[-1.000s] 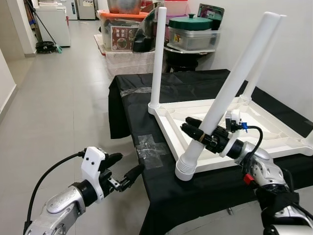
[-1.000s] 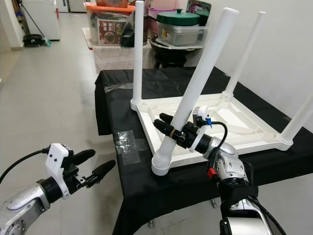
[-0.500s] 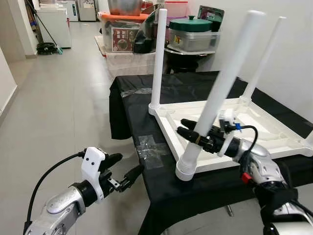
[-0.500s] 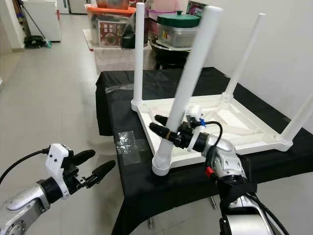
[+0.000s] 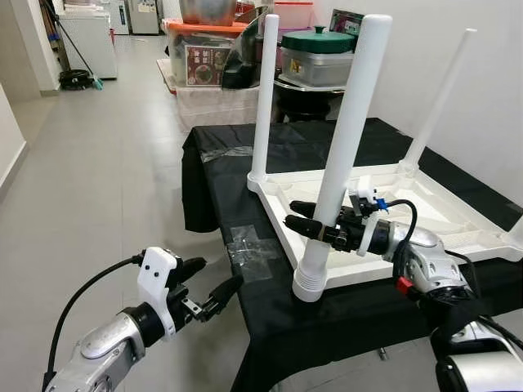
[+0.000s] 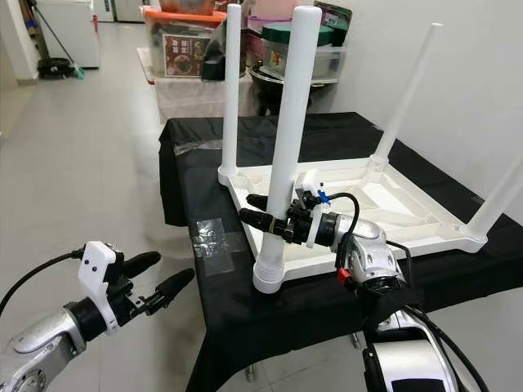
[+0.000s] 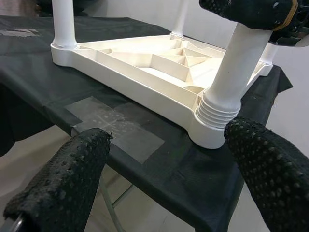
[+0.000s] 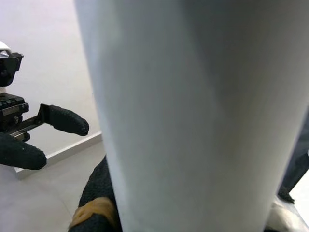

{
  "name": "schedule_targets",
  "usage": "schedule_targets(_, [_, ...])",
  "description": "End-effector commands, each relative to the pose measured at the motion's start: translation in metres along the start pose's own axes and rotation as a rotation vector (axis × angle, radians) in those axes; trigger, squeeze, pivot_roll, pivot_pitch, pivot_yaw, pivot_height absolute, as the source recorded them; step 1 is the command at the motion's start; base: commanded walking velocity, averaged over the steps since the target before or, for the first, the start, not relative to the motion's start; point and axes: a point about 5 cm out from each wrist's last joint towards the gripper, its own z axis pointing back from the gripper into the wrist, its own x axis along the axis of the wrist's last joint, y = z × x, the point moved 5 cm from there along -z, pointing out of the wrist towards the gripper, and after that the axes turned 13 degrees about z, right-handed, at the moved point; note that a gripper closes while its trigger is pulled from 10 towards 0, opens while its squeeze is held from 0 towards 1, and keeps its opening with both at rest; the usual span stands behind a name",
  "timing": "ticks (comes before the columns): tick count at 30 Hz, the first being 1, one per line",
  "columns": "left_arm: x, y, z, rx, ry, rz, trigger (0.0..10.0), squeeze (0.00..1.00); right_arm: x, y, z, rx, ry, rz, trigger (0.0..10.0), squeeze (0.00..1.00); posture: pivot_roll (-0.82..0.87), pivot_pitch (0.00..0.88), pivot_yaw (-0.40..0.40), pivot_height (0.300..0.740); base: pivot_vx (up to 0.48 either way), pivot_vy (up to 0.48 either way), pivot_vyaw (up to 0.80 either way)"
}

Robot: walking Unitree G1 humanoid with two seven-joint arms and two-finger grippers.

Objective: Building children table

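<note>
A white plastic children's table top lies upside down on a table with a black cloth. The right gripper squeezes a long white plastic leg standing at the near corner. The left gripper hangs apart, fingers spread, over the grey tiled floor. Storage boxes sit behind.

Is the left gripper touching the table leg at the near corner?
Apart. In the left eye view the left gripper hangs open beside the cloth edge, with black cloth visible between it and the leg.
</note>
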Motion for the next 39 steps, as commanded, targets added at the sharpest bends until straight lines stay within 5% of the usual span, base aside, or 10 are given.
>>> schedule_targets(1, [-0.004,-0.001,0.000,0.002,0.007,0.019,10.0,0.00,-0.015,0.002,0.007,-0.025,0.026,-0.057,0.0,0.00,0.08,0.000,-0.086,0.740,0.000,0.000,0.00])
schedule_targets(19, [-0.003,0.000,-0.002,-0.014,0.009,0.021,10.0,0.00,-0.024,0.004,0.021,-0.167,-0.007,-0.093,0.0,0.00,0.03,0.000,-0.056,0.740,0.000,0.000,0.00])
schedule_targets(39, [-0.006,0.001,-0.002,0.001,0.003,0.031,10.0,0.00,-0.083,0.014,0.021,-0.729,0.368,-0.224,0.0,0.00,0.05,0.000,-0.083,0.740,0.000,0.000,0.00])
